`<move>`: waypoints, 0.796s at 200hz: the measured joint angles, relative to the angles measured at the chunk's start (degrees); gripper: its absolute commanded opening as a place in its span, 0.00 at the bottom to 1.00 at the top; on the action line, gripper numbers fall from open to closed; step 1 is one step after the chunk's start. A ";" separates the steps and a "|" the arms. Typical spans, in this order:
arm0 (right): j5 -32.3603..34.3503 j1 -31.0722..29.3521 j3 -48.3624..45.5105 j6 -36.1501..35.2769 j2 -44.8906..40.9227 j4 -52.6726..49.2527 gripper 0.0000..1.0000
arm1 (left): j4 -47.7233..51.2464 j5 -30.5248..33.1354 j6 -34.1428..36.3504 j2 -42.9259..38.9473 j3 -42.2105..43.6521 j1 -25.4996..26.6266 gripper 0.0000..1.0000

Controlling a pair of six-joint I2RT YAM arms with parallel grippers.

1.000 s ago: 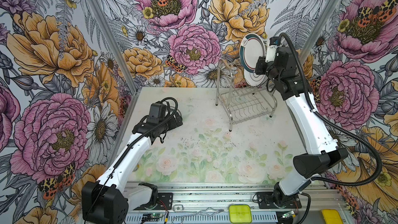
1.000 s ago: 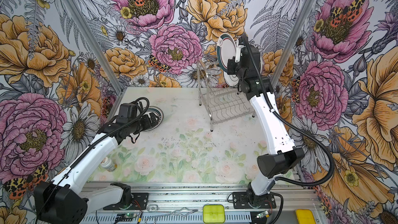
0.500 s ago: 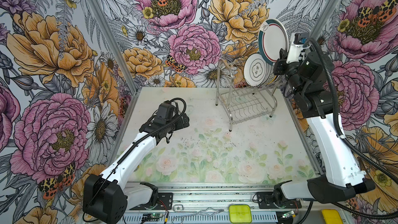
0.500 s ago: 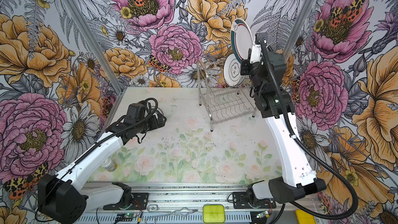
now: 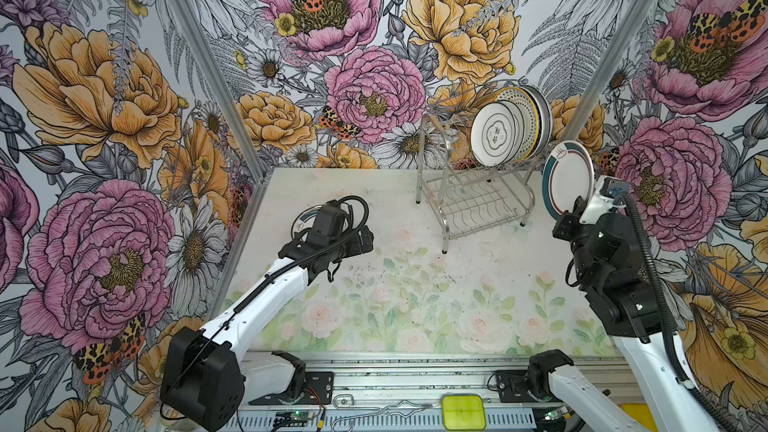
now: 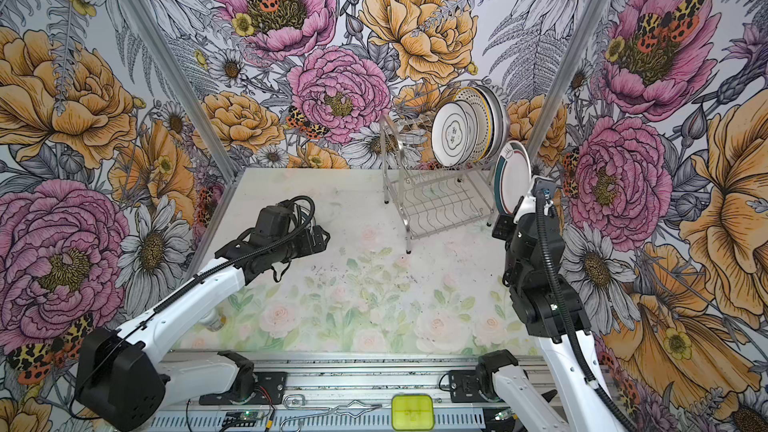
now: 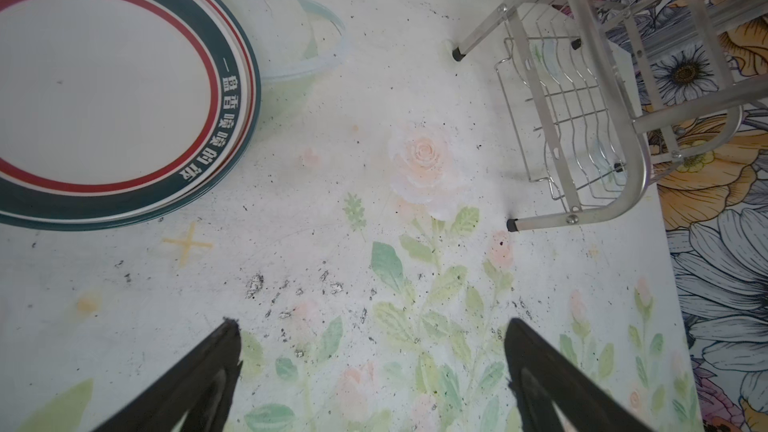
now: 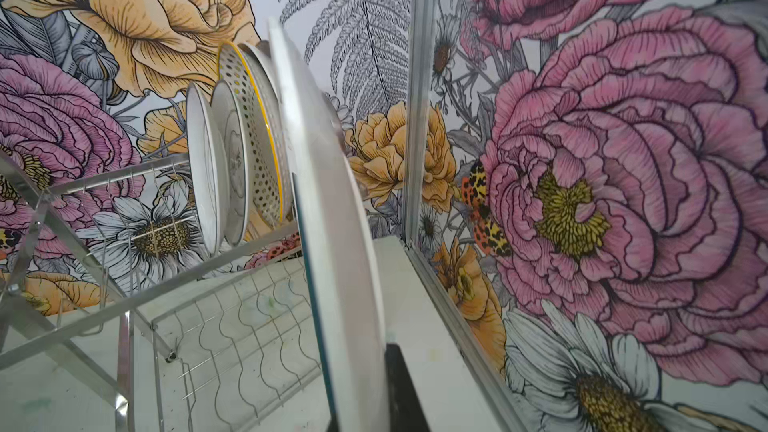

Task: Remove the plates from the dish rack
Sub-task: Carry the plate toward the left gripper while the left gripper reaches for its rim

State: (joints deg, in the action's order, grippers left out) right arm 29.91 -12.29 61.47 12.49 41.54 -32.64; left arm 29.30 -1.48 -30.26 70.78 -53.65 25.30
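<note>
**Steel rack far from empty**

In both top views the right gripper (image 5: pixel 570 214) clamps a striped-rim plate (image 5: pixel 567 178) on edge, just beside the dish rack (image 5: pixel 446 209). The racked plates (image 5: pixel 496 135) overlap, so their count is unclear.

Left wrist view: the left gripper (image 7: pixel 370 326) is spread wide and empty. The unloaded plates (image 7: pixel 104 89) lie on the table (image 7: pixel 291 160), cut off by the frame.

Right wrist view: the held plate hides one finger.

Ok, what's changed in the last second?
The right gripper, shut on the striped-rim plate, swung it from above the dish rack to the right and down. It now hangs on edge beside the rack's right end. The left gripper, open, edged slightly toward the middle. The other plates in the rack and the stack on the table stayed put.
</note>
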 measured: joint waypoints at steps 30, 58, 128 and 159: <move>-4.81 0.00 -6.78 9.79 -4.07 -6.47 0.00 | -2.54 -0.02 -0.37 0.15 0.74 2.47 0.99; -14.93 0.00 -10.36 16.94 -2.67 -10.51 0.00 | -4.33 -0.04 -1.27 0.35 1.77 3.39 0.99; -43.67 -1.77 -10.71 24.06 9.57 -9.51 0.00 | -10.38 -3.67 -1.53 2.34 3.21 4.59 0.96; -50.69 -3.76 -10.75 25.66 14.60 -4.33 0.00 | -13.27 -6.69 -1.79 3.30 3.61 4.59 0.95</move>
State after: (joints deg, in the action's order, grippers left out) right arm -20.78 -16.05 50.72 38.15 56.14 -36.97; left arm 16.03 -8.16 -32.05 74.08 -50.04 29.89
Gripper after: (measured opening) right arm 0.085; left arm 0.953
